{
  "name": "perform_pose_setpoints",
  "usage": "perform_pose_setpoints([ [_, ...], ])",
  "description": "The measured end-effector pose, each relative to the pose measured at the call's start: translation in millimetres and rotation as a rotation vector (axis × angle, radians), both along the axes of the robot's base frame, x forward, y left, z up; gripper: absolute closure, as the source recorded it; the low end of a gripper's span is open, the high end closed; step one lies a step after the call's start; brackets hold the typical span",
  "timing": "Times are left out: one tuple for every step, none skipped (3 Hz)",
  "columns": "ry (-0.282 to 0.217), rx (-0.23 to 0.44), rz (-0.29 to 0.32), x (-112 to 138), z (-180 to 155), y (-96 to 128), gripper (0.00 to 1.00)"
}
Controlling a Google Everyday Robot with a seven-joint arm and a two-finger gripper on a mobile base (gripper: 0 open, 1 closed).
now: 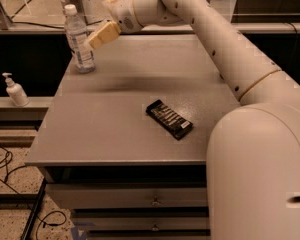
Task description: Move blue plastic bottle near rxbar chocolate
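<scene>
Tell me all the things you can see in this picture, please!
blue plastic bottle: one, clear with a white cap and pale label, upright at the table's far left corner
rxbar chocolate: one, black wrapper, flat near the middle of the table
table: one, grey, centre of the view
drawers: at least two, grey, under the tabletop
pump dispenser: one, white, on the low ledge left of the table
cables: a few, black, on the floor at lower left
arm: one, white, stretching from the right across the table's far side
gripper: one, tan, just right of the bottle's upper part; contact cannot be told
</scene>
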State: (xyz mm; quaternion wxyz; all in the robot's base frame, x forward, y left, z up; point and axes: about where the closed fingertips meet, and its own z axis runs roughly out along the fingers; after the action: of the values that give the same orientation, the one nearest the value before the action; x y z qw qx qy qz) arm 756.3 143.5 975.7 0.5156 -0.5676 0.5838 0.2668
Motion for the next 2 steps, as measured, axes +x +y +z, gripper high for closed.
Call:
perform_pose_setpoints([
  [0.027, 0.034, 0.005, 12, -10, 35, 0.0],
  [0.067, 0.051, 0.0, 18, -15, 62, 0.0],
])
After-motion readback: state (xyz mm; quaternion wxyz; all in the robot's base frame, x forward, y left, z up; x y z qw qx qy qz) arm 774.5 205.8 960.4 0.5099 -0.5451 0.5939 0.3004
